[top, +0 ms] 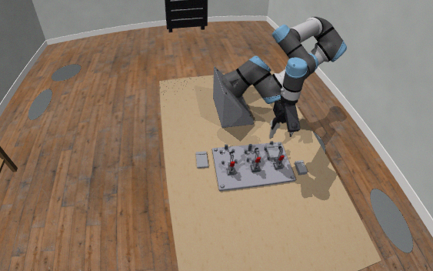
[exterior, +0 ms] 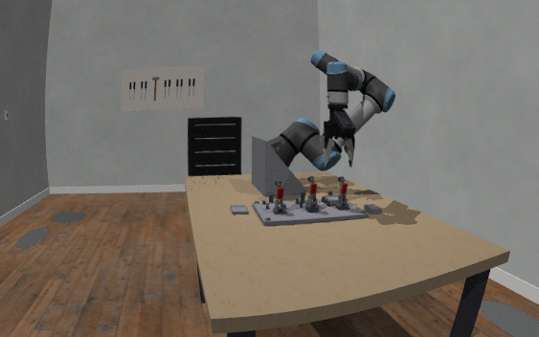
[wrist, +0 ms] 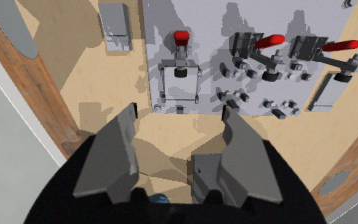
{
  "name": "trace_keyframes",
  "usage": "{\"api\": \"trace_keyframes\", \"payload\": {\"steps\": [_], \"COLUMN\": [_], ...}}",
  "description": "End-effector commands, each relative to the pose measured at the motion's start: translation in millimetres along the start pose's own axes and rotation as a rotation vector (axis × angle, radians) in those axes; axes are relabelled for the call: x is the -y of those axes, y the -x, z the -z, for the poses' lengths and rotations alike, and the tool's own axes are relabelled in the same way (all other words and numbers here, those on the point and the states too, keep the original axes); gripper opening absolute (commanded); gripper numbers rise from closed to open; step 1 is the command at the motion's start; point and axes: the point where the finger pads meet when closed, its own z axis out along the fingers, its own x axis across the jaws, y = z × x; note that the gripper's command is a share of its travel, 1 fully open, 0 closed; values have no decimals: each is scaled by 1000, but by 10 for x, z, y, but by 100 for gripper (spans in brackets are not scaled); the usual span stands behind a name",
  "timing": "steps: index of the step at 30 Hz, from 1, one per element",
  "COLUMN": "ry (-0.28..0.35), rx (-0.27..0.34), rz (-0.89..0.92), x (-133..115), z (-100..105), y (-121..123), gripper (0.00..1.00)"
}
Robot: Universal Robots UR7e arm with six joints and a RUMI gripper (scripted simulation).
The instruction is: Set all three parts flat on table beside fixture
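Note:
The grey fixture plate lies mid-table with three red-handled toggle clamps. One flat grey part sits in the fixture's station nearest my gripper, under a clamp; it also shows in the top view. A second part lies flat on the table beside the plate's right end. A third part lies flat beside the left end. My gripper hangs above the table just behind the plate's right end. It is open and empty, as the wrist view shows.
A grey wedge-shaped block stands on the table behind the fixture, next to the arm's base. The table's right edge is close to the gripper. A black cabinet stands at the far wall.

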Motion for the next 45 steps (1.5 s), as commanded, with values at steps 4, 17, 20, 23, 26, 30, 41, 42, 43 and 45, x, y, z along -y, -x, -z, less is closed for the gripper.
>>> {"api": "trace_keyframes", "payload": {"steps": [4,17,20,23,26,30,41,42,43,45], "ry": [-2,-2,-2,-2,-2,-2,-2,-2,-2,-2], "rx": [0,0,0,0,0,0,0,0,0,0], "rz": [0,0,0,0,0,0,0,0,0,0], "x": [-182,-267,-267,-266,-266,-266,-265,-265,-265,-265], "z": [12,3,-6,-50,-128,-274,-649,-684,-717,-775], "y": [0,0,0,0,0,0,0,0,0,0], "gripper": [59,59,59,59,59,59,59,59,59,59]}}
